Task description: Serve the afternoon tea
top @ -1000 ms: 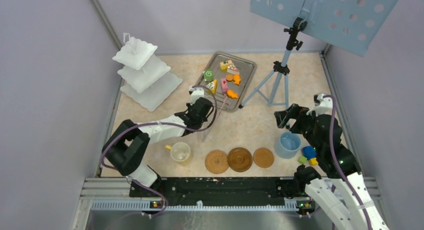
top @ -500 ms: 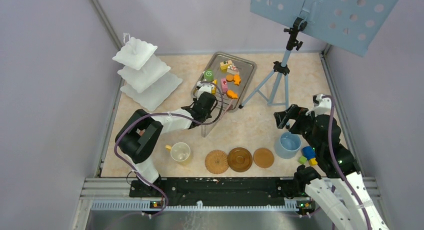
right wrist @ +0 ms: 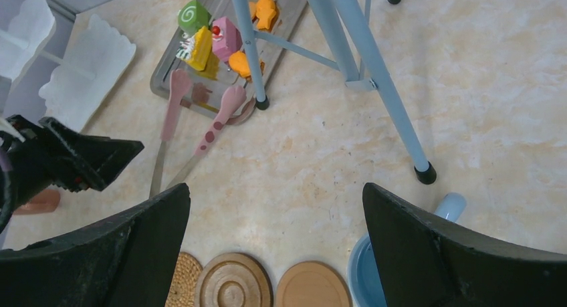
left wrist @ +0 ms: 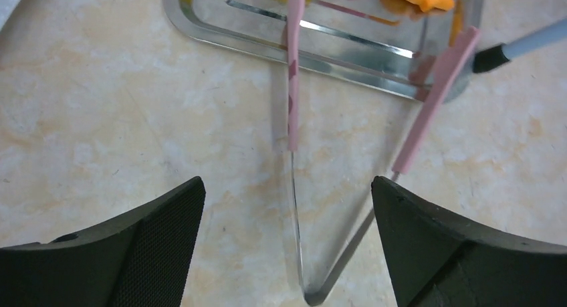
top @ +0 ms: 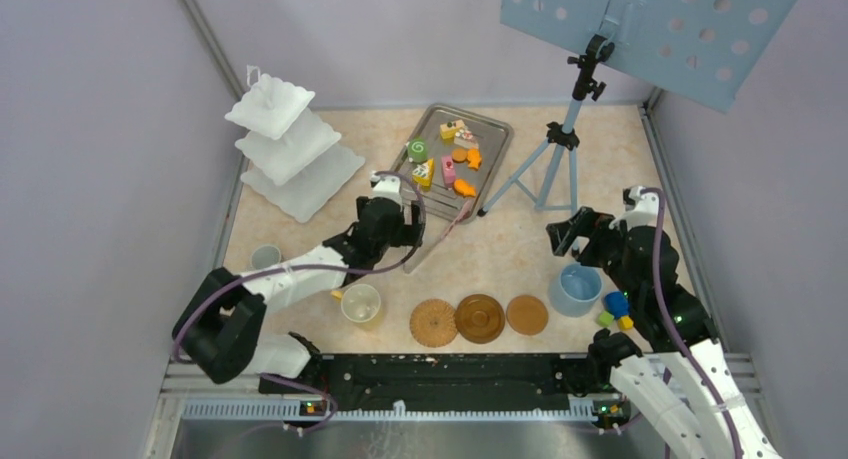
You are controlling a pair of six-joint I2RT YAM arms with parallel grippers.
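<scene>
Near row: clear cup point(top: 360, 304), three coasters point(top: 479, 318) and blue cup point(top: 575, 290), with nothing seen in either cup. The left gripper point(left wrist: 287, 183) has shifted only slightly near the tray point(top: 505, 131) within the last second. Its jaws are spread wide over the unheld pink tongs point(left wrist: 292, 86), so a pickup probably still lies ahead, and the right gripper point(right wrist: 275, 186) is likewise agape. Far: pastries point(top: 448, 169) all in the tray, white stand point(top: 290, 149) with bare tiers.

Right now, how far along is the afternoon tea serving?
Done: nothing yet; the white stand is bare and the pastries lie on the metal tray. In hand: the left pincer hangs open over the pink tongs, not gripping; the right pincer is open and empty. Left: pastries onto the stand, cups onto the three coasters.
</scene>
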